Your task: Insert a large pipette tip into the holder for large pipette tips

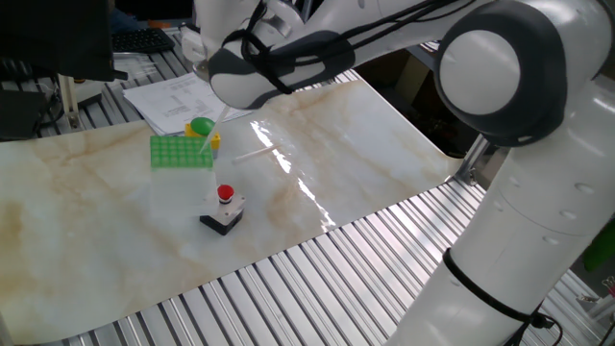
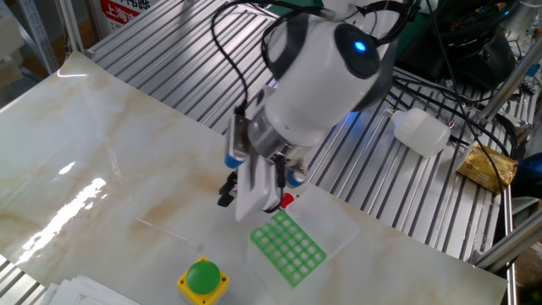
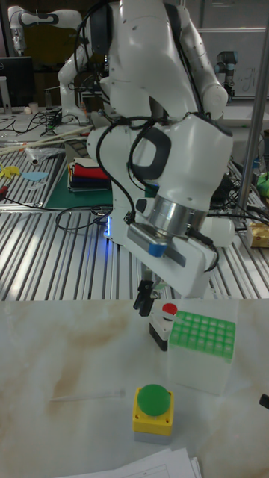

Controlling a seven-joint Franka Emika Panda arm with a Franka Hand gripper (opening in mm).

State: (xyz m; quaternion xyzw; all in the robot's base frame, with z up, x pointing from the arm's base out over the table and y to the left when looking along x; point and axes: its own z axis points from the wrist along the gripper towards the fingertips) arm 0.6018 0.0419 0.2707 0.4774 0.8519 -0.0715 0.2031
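The large pipette tip (image 1: 252,152) lies flat on the marble table, a thin translucent cone, also seen faintly in the other fixed view (image 2: 161,227) and the tall view (image 3: 86,393). The holder, a bright green rack (image 2: 286,247) with a grid of holes, sits on a translucent box (image 3: 196,367). My gripper (image 2: 225,193) hangs well above the table between the rack and the tip, its dark fingers (image 3: 142,296) just left of the rack (image 3: 200,336). I see another thin translucent pipette tip between the fingers, and their spacing is narrow. In one fixed view my arm hides the gripper above the rack (image 1: 181,152).
A small black box with a red button (image 1: 223,210) stands close to the rack. A round green knob on a yellow base (image 3: 153,407) sits near the papers (image 1: 178,96). Slatted metal (image 2: 169,51) surrounds the marble slab (image 1: 365,163).
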